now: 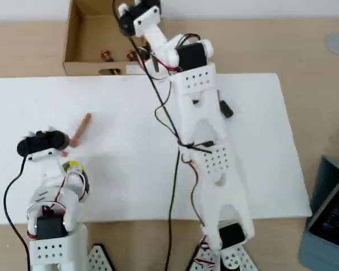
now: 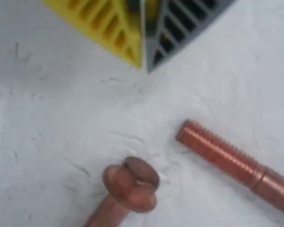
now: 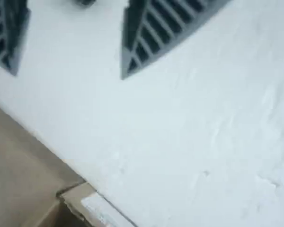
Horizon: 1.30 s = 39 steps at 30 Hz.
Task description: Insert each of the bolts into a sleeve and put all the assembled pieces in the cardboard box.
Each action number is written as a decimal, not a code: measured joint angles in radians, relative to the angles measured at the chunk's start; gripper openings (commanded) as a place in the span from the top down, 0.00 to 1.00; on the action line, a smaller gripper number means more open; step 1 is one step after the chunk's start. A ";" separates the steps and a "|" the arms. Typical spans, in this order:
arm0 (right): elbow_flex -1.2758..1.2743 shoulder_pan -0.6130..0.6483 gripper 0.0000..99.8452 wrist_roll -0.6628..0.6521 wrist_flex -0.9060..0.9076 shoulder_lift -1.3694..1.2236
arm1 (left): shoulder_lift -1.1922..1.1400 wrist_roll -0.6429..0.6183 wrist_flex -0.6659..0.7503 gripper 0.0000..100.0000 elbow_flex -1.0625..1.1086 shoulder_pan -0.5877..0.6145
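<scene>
Yellow and grey ribbed fingers (image 2: 113,28) of the left gripper (image 2: 143,65) meet at their tips and hold nothing. They hang just above the white textured sheet (image 2: 47,118). Close beneath them lies a copper bolt with a slotted round head (image 2: 130,182), and just beside that head, not touching it, a threaded copper rod (image 2: 217,149) that thickens into a smooth collar at its far end. I cannot tell whether that collar is a sleeve.

A descent with the tips pressed together would likely shove the bolt rather than take it. Both pieces are round and would probably roll, and a nudge to one may knock the other out of line.

Farther back, the brown cardboard box (image 1: 82,69) holds small copper pieces (image 1: 107,55) against its near wall. Dark grey ribbed fingers (image 3: 151,38) of the right gripper (image 3: 68,73) stand wide apart and empty over the sheet's edge, next to the box corner. A careless swing there could clip the wall and shift the box. The black cable (image 1: 170,169) draped along that arm might snag.
</scene>
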<state>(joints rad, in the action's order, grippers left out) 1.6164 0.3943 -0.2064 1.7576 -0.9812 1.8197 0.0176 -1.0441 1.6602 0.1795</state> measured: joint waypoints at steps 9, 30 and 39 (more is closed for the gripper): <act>0.000 -0.052 0.84 -0.129 0.009 0.000 | 0.000 0.000 0.000 1.00 0.000 0.000; -0.563 -0.161 0.84 -0.462 0.009 0.330 | 0.000 0.000 0.000 1.00 0.000 0.000; -0.813 -0.184 0.84 -0.657 0.009 0.394 | 0.000 0.000 0.000 1.00 0.000 0.000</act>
<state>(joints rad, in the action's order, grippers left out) 0.8032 0.2102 -0.8631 1.7668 -0.5869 1.8197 0.0176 -1.0441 1.6602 0.1795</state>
